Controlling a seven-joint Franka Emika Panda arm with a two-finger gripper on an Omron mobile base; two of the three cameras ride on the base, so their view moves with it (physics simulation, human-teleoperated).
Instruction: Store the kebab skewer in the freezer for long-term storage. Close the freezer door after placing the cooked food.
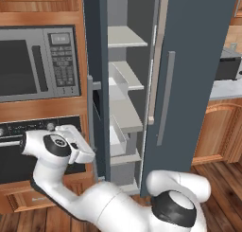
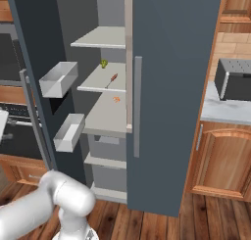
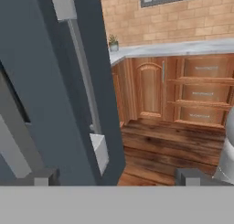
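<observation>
Two small dark finger tips of the gripper (image 3: 114, 177) stood far apart at the bottom of the hand view, released, with nothing between them. Just beyond the left tip rose the tall slate-blue freezer door (image 3: 50, 95) with its long grey bar handle (image 3: 84, 86); it stood open.

In the right base view, the thin metal kebab skewer (image 2: 112, 80) with reddish-brown meat lay on the second pale grey shelf (image 2: 100, 80) of the freezer (image 2: 105, 111), near the centre of the frame. A small green food piece (image 2: 104, 63) sat at the back of the same shelf, and a small orange food piece (image 2: 116, 99) lay on the shelf below. White inner bins (image 2: 59, 79) hung on the door at the left of that frame. In the left base view, the hand was at lower left, before the black built-in oven (image 1: 14, 150), under the steel microwave (image 1: 40, 63).
</observation>
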